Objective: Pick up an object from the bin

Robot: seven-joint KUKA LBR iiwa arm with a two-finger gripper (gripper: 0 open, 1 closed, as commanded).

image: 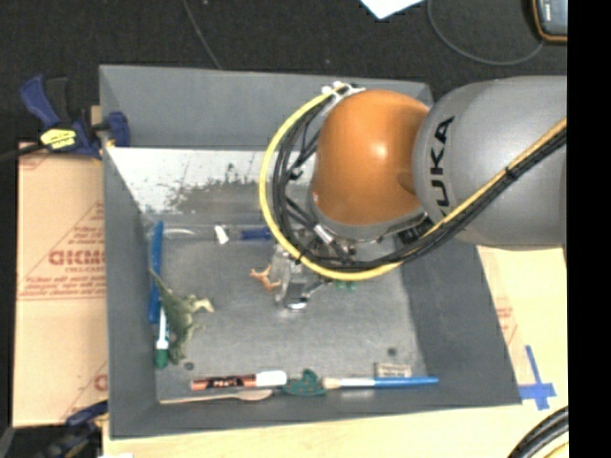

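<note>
Pincer [292, 294] low at middle of grey bin [460, 346], small orange piece [260, 276] just beside it, green toy dinosaur [181, 315] well apart.

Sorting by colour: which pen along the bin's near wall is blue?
The right-hand pen, blue with a white end; the left-hand pen is red and black.

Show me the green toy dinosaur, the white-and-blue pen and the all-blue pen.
green toy dinosaur [181, 315], camera view, its body
white-and-blue pen [382, 382], camera view, its middle
all-blue pen [155, 270], camera view, its shaft
</note>
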